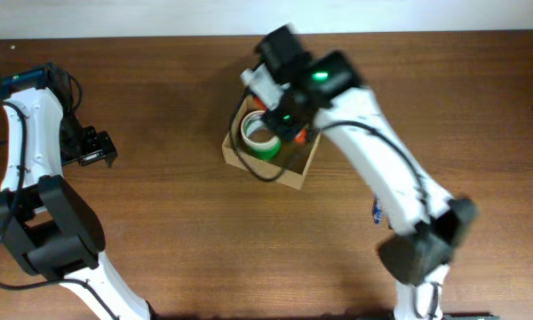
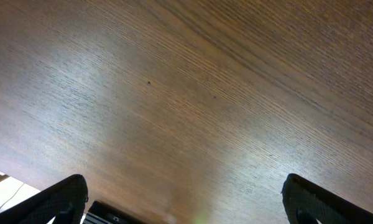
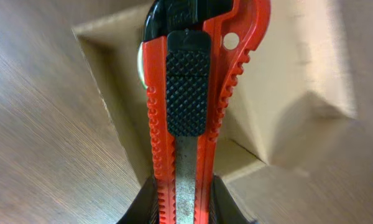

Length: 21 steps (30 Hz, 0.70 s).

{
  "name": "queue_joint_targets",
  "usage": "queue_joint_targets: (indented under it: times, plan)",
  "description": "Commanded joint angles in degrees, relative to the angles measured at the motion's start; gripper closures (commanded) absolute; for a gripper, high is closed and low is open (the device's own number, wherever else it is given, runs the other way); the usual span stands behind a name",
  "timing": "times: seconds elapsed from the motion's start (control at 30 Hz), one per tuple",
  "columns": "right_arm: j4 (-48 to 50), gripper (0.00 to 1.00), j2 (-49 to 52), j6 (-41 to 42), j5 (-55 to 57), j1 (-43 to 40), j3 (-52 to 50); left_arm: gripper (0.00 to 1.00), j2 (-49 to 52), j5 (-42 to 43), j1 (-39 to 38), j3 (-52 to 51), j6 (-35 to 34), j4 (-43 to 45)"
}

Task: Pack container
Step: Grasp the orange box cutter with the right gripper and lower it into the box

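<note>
container | plain tan-brown cardboard box | upright, top open | turned askew | near centre of overhead view, slightly toward 12 o'clock

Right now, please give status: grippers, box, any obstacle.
Left gripper open, away over the table. Right gripper shut on red knife, above the open box. Green tape roll inside. No obstacle seen.

A brown cardboard box sits open just above the middle of the frame on the wooden table, with a green tape roll inside. The right gripper hangs over the box, an orange-red object showing at it. The left gripper is at the far left, well apart from the box.
</note>
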Motion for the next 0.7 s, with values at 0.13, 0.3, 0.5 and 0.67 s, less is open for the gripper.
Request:
queue_joint_targets:
  times: [0.13,0.3,0.5,0.67]
  plan:
    - [0.3,0.85,8.3,-2.0,1.6,2.4,-0.2,0.00,0.2,0.4,0.2,-0.2,0.7,0.0]
    - [0.5,0.85,10.0,-2.0,-2.4,2.4,-0.3,0.00,0.2,0.4,0.2,-0.2,0.7,0.0]
    - [0.8,0.85,12.2,-2.0,-4.0,3.0,-0.3,0.00,0.2,0.4,0.2,-0.2,0.7,0.0]
    - [1.6,0.86,13.8,-2.0,-4.4,3.7,-1.2,0.00,0.2,0.4,0.2,-0.2,0.7,0.0]
